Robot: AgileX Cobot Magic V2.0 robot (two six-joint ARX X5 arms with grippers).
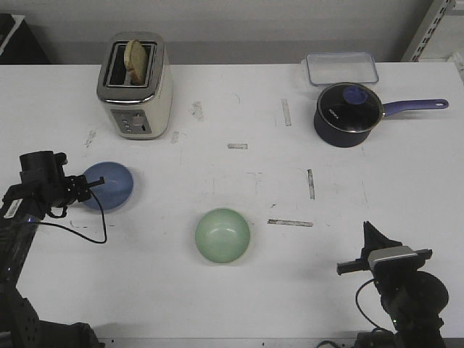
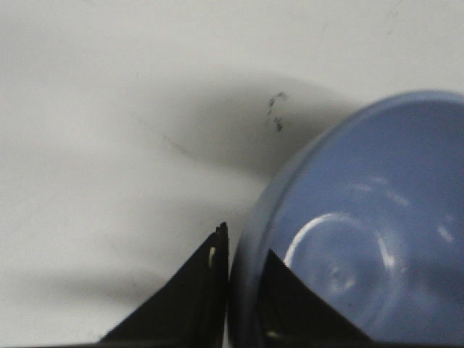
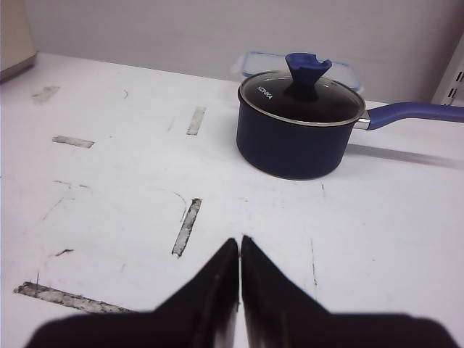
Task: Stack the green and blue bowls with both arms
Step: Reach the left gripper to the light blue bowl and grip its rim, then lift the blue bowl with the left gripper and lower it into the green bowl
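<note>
periwinkle blue bowl (image 1: pixel 107 185), mint green bowl (image 1: pixel 222 235)

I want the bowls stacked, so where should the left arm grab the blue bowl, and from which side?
Grip the blue bowl by its thin rim on the edge nearest the left gripper, one finger inside and one outside. The bowl sits upright and open, and the left wrist view shows the fingers already straddling that rim, so it probably needs only a pinch.

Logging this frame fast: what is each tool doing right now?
Left tool: closed on the rim of the blue bowl.
Right tool: closed, holding nothing.
</note>
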